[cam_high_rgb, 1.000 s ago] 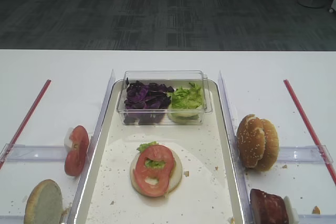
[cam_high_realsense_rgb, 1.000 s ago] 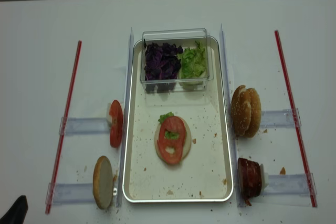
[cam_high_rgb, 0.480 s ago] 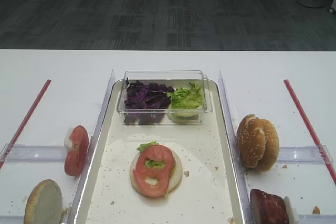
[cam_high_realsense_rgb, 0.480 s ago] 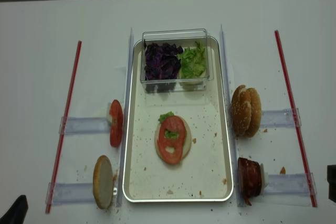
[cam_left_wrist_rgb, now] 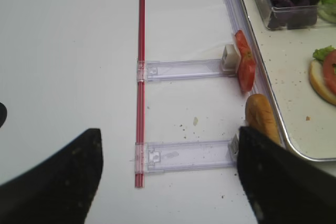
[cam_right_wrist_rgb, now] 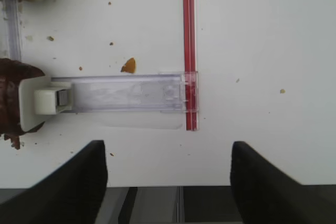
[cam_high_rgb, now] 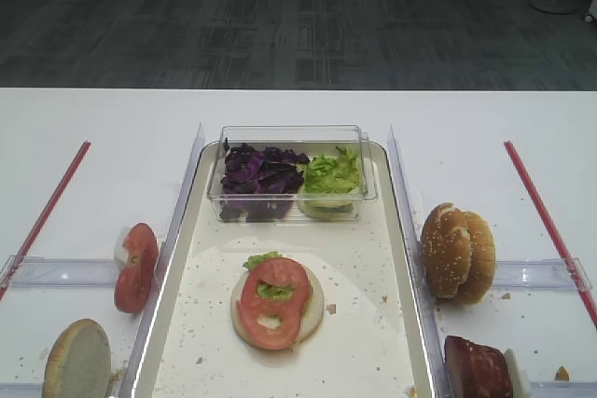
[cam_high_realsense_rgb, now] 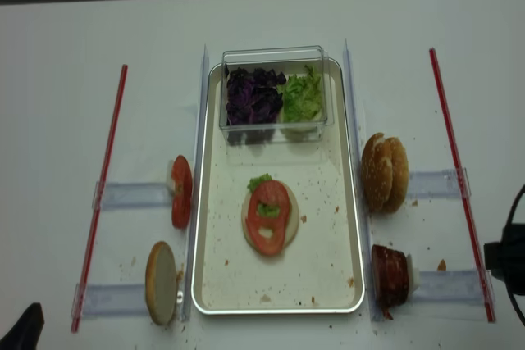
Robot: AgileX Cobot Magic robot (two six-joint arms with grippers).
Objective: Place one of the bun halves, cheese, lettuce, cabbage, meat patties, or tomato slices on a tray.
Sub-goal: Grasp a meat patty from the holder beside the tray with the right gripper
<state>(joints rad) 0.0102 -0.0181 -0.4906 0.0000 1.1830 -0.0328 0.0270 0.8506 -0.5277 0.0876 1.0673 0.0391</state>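
tray (cam_high_rgb: 396,258): cream-white with a silver rim, speckled with brown crumbs
cabbage (cam_high_rgb: 256,171): dark purple
lettuce (cam_high_rgb: 331,172): light green
tomato slices (cam_high_rgb: 272,303): bright red-orange with pale holes
bun halves (cam_high_rgb: 456,251): golden-brown with pale sesame seeds
meat patties (cam_high_rgb: 476,365): dark reddish-brown
table (cam_high_rgb: 112,137): white
strips (cam_high_rgb: 538,202): red
my right gripper (cam_right_wrist_rgb: 168,182): black fingers
my left gripper (cam_left_wrist_rgb: 168,177): black fingers

— That cream rectangular tray (cam_high_realsense_rgb: 349,227): shiny metal rim, matt crumb-speckled floor?
— Yes. The small clear box (cam_high_realsense_rgb: 275,92) looks like glossy plastic; the white table (cam_high_realsense_rgb: 57,120) seems smooth and matt.
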